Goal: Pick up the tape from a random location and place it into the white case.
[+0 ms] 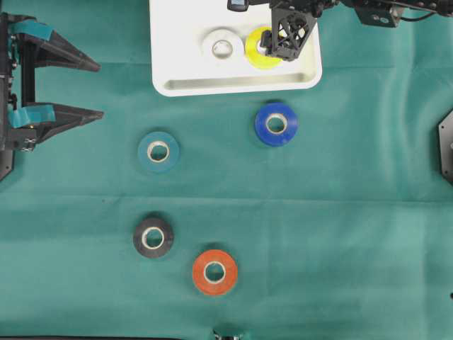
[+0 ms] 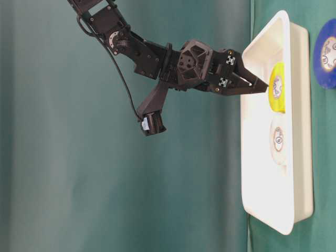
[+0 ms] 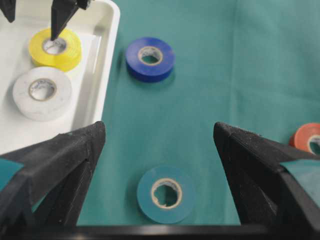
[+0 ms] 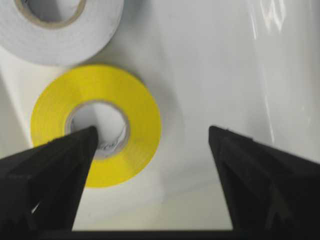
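Standing wide apart, the jaws of the right gripper hover over the yellow tape lying flat in the white case, beside a white tape; the left gripper is spread open too.

Overhead view: I look straight down on the whole table, case at the top edge. Table-level view: low side-on camera, picture turned so the table stands upright at the right; it takes in only the case, right arm and part of the blue roll. Left wrist view: set back, looking between its own jaws toward the case. Right wrist view: very close above the yellow roll. All four views share that roll inside the case.
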Controlling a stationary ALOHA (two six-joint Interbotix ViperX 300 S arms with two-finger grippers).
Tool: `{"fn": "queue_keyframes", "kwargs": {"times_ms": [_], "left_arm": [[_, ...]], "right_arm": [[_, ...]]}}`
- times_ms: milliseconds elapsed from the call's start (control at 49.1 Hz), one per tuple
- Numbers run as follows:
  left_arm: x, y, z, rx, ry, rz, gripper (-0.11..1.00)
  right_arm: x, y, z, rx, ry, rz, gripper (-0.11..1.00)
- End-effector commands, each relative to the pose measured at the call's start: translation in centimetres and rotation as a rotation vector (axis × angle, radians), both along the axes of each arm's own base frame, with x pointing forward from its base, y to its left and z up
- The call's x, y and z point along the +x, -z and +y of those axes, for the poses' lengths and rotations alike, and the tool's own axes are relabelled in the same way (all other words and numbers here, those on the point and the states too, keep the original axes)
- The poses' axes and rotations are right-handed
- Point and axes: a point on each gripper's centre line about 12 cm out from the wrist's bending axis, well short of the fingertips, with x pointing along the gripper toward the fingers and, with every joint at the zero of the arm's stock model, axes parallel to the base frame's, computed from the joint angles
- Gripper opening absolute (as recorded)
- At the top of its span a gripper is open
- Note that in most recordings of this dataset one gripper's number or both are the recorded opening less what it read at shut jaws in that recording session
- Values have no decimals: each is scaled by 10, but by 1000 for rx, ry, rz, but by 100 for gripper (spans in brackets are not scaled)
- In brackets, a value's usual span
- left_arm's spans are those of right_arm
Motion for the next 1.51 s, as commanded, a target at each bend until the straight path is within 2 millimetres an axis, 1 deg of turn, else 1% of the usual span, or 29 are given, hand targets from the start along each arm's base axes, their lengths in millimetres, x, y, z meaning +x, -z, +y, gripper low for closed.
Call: {"fn": "queue_keyframes", "kwargs": {"times_ms": [0,224,306,570,611,672,774,917,1120,1202,1487], "left_arm": [[2,-7,1,0,-4,-22,99],[2,-8,1,1,-4,-23,99],[1,-8,0,1,-2,-25,99],[1,-8,1,1,-4,-25,99],[1,-8,0,-1,-3,-25,99],[1,-8,0,1,-2,-23,99],[1,-8,1,-1,-4,-23,99],[1,-8,1,-1,-4,-23,99],[1,-7,0,-1,-3,-20,99],[1,-8,1,-1,-4,-22,99],[1,-8,0,-1,-3,-23,99]], "right_arm": [[1,-40,-1,-33,3,-59,87],[-9,-87,5,-42,7,-70,87],[-15,-103,8,-41,11,-66,87],[-36,-166,16,-89,18,-119,87],[-37,-171,17,-96,18,-130,87],[-39,-176,18,-101,18,-141,87],[-40,-176,18,-101,18,-141,87],[-34,-175,28,-94,-9,-143,87],[-18,-175,65,-80,-101,-151,86],[-12,-175,82,-66,-130,-157,86],[2,-174,139,-20,-211,-183,86]]}}
